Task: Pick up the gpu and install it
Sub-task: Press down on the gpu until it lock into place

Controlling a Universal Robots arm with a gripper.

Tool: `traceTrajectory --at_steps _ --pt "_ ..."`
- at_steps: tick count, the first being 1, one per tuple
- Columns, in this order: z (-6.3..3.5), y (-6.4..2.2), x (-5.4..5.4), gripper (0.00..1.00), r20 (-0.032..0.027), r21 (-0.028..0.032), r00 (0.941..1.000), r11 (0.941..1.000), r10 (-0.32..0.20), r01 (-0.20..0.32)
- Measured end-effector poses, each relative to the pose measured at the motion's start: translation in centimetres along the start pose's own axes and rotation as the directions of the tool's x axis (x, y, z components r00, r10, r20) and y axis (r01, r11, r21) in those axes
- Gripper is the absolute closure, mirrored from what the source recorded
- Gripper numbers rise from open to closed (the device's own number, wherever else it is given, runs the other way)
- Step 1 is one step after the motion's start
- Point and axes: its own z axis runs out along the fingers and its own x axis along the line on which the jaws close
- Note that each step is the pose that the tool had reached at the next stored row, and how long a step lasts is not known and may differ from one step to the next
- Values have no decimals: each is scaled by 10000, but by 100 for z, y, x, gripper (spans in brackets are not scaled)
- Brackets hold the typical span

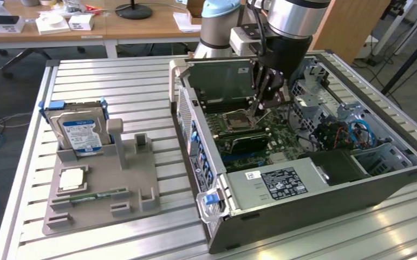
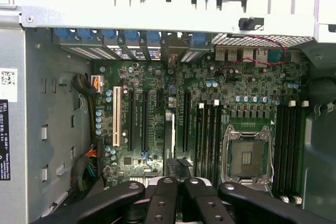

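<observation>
gpu (image 1: 246,143) seated on motherboard (image 1: 284,142), case (image 1: 324,200) open

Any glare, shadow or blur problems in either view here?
Exterior view: bright reflections streak the slatted metal table at lower right, and the computer case interior sits in shade. Wrist view: the motherboard is evenly lit and legible, while the gripper is near the lens, dark and soft.

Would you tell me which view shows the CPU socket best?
The wrist view: it looks straight down on the CPU socket, so the metal frame and the square contact field inside it are plain and uncovered. The exterior view shows the socket only at a slant, far off inside the case.
</observation>
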Motion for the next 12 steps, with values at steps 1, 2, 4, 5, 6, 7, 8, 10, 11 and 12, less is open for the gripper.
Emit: traceTrajectory --at_steps 1,2,4,5,6,7,8,10,11,12 --pt "0 0 0 90 0 0 10000 10000 0 0" --pt "0 0 0 90 0 0 10000 10000 0 0" --pt "0 0 0 90 0 0 10000 10000 0 0" --pt "0 0 0 90 -1 0 10000 10000 0 0" --pt "9 0 1 90 0 0 10000 10000 0 0" --pt "27 0 1 90 1 0 10000 10000 0 0" --pt "46 0 1 90 1 0 10000 10000 0 0" --pt "82 0 2 90 2 0 10000 10000 0 0" --pt "101 -1 3 90 3 0 10000 10000 0 0" --pt "119 -1 3 90 4 0 10000 10000 0 0"
